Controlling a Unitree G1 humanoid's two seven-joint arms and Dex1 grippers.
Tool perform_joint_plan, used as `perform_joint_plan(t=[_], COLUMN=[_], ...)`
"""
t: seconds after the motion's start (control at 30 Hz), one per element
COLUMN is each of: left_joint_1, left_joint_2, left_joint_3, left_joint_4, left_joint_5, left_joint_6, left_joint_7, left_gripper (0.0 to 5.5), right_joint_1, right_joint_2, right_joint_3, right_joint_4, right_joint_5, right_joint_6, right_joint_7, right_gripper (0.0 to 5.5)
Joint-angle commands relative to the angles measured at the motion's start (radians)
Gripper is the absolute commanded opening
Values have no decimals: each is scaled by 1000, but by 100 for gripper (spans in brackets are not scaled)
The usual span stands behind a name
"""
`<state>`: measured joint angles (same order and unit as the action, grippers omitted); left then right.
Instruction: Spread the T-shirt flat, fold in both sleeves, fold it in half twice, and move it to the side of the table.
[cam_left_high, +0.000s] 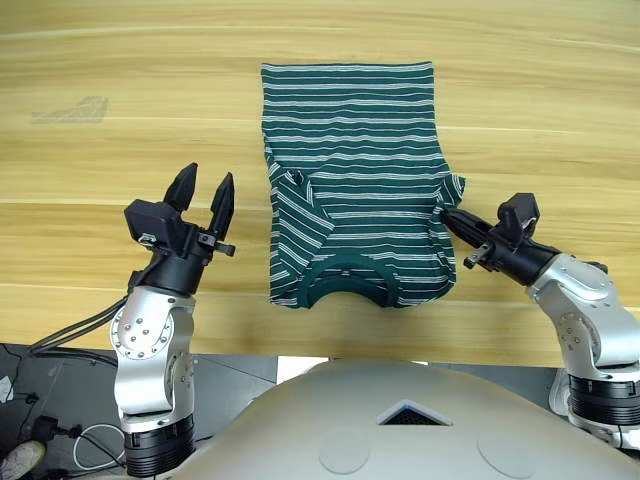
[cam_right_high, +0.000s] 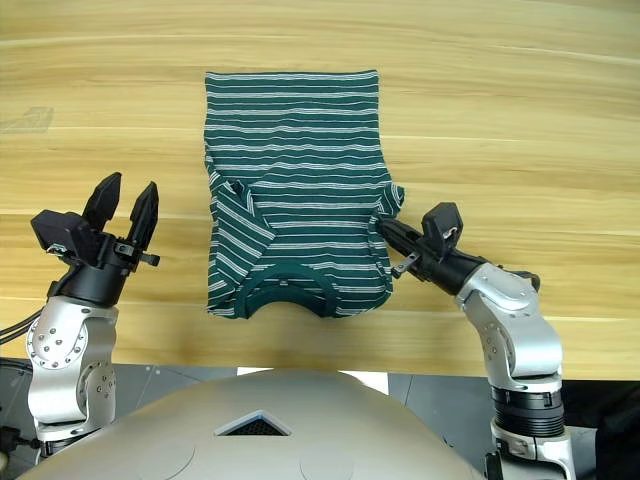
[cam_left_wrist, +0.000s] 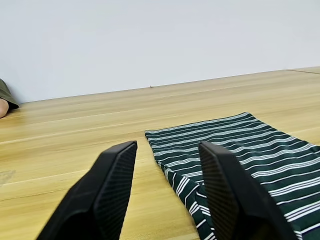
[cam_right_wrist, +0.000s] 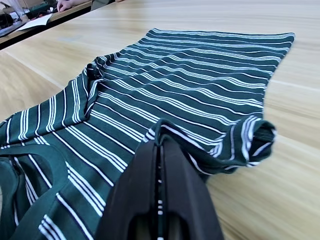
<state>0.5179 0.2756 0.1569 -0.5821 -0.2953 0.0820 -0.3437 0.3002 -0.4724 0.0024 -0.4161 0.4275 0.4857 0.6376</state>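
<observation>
A dark green T-shirt (cam_left_high: 355, 170) with thin white stripes lies on the wooden table (cam_left_high: 120, 160), collar toward me and hem at the far side. The left sleeve is folded in over the body, the right one bunched at the edge (cam_right_wrist: 255, 135). My right gripper (cam_left_high: 447, 215) is at the shirt's right edge beside that sleeve. Its fingers (cam_right_wrist: 160, 165) are shut, with the cloth edge pinched at their tips. Left of the shirt and clear of the cloth, my left gripper (cam_left_high: 203, 190) is raised with its fingers (cam_left_wrist: 117, 185) open and nothing between them.
Bare wood lies on both sides of the shirt and beyond its hem (cam_left_high: 345, 66). The table's front edge (cam_left_high: 250, 350) runs just below the collar. A faint grey mark (cam_left_high: 70, 110) is on the table at the far left.
</observation>
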Motion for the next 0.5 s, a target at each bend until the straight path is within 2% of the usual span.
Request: perform_joint_plan(t=[0.03,0.27,0.5], left_joint_1=[-3,-6,-12], left_joint_2=[11,8,5], left_joint_3=[-3,-6,-15], left_joint_4=[17,27,42], left_joint_5=[18,25,36], left_joint_6=[1,-5,-12], left_joint_7=[-7,-13,-18], left_gripper=[231,231,231], right_joint_1=[11,32,23], right_joint_2=[-14,-50,-38], right_joint_3=[17,112,116], right_joint_4=[-1,30,53], right_joint_5=[-3,-169,-176], right_joint_6=[-20,-119,-153], right_joint_7=[29,17,18], right_gripper=[6,6,6])
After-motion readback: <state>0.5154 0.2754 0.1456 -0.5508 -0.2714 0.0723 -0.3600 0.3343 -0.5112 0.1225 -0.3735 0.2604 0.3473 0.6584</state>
